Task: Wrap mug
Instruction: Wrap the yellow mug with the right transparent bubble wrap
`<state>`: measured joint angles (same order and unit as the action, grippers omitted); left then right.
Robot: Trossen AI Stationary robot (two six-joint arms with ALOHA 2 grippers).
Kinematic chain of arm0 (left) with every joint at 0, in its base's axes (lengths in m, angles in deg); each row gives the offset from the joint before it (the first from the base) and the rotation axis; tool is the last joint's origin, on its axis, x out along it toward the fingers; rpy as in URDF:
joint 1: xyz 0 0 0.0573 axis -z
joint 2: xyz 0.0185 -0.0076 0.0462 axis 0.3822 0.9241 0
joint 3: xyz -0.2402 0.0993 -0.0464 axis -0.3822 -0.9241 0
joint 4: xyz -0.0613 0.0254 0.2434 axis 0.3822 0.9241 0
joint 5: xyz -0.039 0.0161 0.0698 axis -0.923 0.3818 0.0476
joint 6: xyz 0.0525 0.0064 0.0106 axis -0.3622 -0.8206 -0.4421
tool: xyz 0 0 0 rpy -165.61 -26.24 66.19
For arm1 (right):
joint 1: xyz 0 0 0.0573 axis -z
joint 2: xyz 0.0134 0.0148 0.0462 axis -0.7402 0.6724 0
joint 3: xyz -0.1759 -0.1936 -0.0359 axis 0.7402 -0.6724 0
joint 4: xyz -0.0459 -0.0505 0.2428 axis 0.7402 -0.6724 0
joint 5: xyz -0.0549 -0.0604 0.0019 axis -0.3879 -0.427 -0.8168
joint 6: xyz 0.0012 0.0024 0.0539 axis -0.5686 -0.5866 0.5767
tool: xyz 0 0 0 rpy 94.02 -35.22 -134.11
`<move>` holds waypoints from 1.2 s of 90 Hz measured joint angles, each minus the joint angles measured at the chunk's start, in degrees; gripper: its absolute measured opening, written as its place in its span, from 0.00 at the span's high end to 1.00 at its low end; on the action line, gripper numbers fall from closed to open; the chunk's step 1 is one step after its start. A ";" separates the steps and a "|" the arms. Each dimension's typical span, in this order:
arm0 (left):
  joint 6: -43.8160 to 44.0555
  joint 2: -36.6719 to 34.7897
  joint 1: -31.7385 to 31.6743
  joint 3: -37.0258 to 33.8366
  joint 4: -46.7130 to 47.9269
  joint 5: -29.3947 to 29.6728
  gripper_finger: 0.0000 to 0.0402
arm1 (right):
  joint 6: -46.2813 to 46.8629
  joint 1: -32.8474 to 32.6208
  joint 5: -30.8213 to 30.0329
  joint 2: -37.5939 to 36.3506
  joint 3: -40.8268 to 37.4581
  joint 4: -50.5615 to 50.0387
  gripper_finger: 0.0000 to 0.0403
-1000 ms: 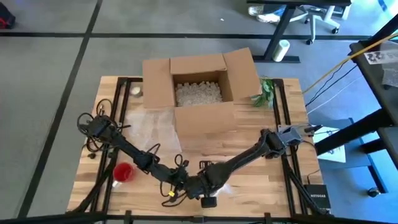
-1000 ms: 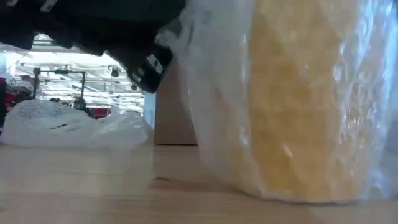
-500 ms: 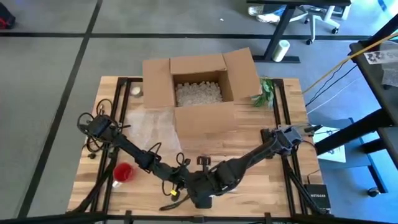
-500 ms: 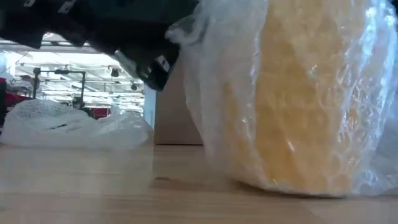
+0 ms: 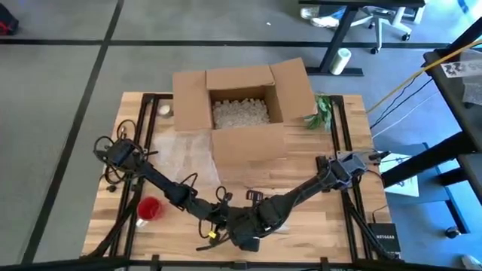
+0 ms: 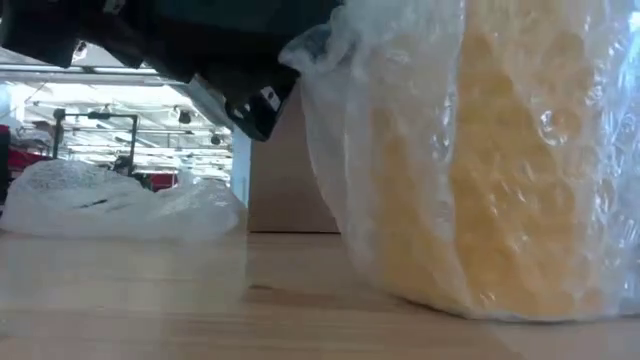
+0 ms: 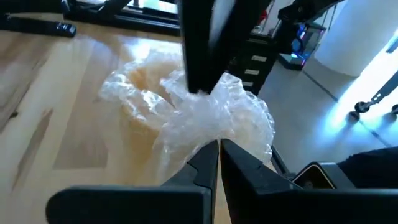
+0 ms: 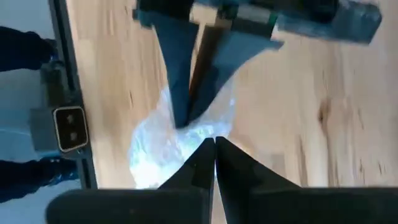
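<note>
A pale yellow mug (image 6: 500,180) swathed in clear bubble wrap (image 7: 205,115) is seen standing on the light wooden counter (image 5: 331,226) near its front edge, roughly midway between the two sides. In the low view the wrapped mug rests upright on the wood, the film bunched above its rim.

The left end effector (image 7: 219,149) is positioned directly over the bundle, its two dark fingers drawn together until they almost touch, with the gathered top of the bubble wrap pinched between the tips. The right end effector (image 8: 213,147) is met from the opposite direction; its fingers are likewise closed to a thin slit on the same crumpled film, so that both sets of tips converge on the knot of plastic above the mug. In the high view the two dark arms are seen to meet at that spot.

Farther back on the counter an open brown cardboard box (image 5: 241,105) filled with white packing peanuts (image 5: 239,113) is placed, and a small red cup (image 5: 149,208) stands beside the left arm.
</note>
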<state>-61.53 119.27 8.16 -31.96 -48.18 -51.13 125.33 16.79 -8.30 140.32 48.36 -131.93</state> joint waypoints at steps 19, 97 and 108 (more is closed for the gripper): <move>0.02 0.00 -0.04 0.00 -0.30 0.01 1.00 | 0.76 -1.44 -1.59 0.57 0.02 0.54 1.00; 7.67 -11.26 6.81 -0.26 22.71 4.89 1.00 | -7.70 2.82 8.09 0.96 -21.35 24.42 1.00; 4.44 -11.21 5.85 -0.26 18.93 5.22 1.00 | -8.58 3.88 7.36 0.45 -21.39 27.86 1.00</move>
<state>-57.09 108.06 14.02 -32.22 -29.25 -45.90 116.75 20.67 -0.94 140.77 26.97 -104.08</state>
